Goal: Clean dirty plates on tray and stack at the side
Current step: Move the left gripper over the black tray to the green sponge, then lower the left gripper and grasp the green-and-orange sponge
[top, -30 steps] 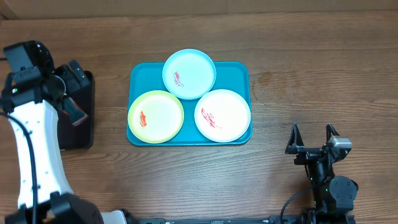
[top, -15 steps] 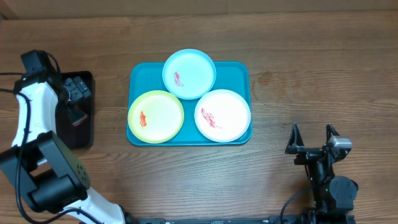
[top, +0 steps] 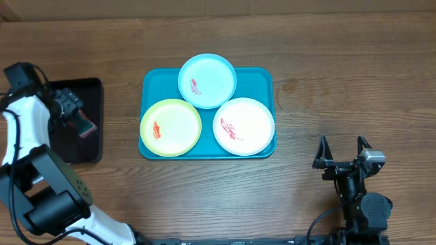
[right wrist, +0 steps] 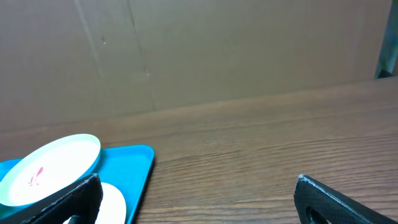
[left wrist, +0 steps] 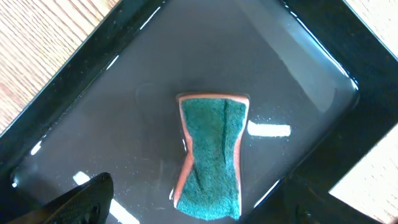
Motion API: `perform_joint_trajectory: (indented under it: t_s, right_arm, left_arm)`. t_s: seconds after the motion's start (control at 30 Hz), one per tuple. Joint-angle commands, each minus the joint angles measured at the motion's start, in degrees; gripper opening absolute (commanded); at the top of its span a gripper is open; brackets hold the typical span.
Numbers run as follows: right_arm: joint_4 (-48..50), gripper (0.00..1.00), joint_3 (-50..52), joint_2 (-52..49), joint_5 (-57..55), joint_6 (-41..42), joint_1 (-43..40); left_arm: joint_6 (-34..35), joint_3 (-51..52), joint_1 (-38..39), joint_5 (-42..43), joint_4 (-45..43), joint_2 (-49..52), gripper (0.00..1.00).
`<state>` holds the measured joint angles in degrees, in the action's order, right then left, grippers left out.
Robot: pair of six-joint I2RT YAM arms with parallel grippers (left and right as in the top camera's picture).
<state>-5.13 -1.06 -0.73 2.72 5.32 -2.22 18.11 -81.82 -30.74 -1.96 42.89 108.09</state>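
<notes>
The turquoise tray (top: 260, 79) lies mid-table and holds three plates with red smears: light blue (top: 207, 81) at the back, yellow-green (top: 171, 127) front left, white (top: 244, 126) front right. My left gripper (top: 68, 104) is open above a black tray at the far left. In the left wrist view its fingers (left wrist: 199, 214) straddle the near end of a green sponge with an orange base (left wrist: 211, 155). My right gripper (top: 343, 153) is open and empty at the front right, well clear of the tray. Its wrist view (right wrist: 199, 205) shows the light blue plate (right wrist: 53, 168) and the tray's corner (right wrist: 134, 165).
The narrow black tray (top: 92, 146) is wet and glossy inside (left wrist: 280, 62), with only the sponge (top: 85, 126) in it. Bare wooden table lies to the right of the turquoise tray (right wrist: 261, 162). A cardboard wall stands behind the table.
My left arm has come down and its gripper has shifted over the black tray's sponge. The plates, the turquoise tray and the right arm have not moved.
</notes>
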Motion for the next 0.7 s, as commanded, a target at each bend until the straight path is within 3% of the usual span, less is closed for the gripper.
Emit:
perform_joint_trajectory:
  t_s: [0.0, 0.3, 0.67]
  right_arm:
    - [0.46, 1.00, 0.59, 0.57, -0.28, -0.24, -0.11]
    - [0.46, 1.00, 0.59, 0.57, -0.28, -0.24, -0.11]
    - [0.46, 1.00, 0.59, 0.57, -0.31, -0.24, -0.11]
  left_arm:
    - [-0.26, -0.50, 0.02, 3.52, -0.37, 2.95, 0.87]
    - [-1.40, -0.50, 0.35, 3.87, -1.60, 8.81, 0.87]
    - [-3.04, -0.52, 0.33, -0.37, -2.56, 8.94, 0.84]
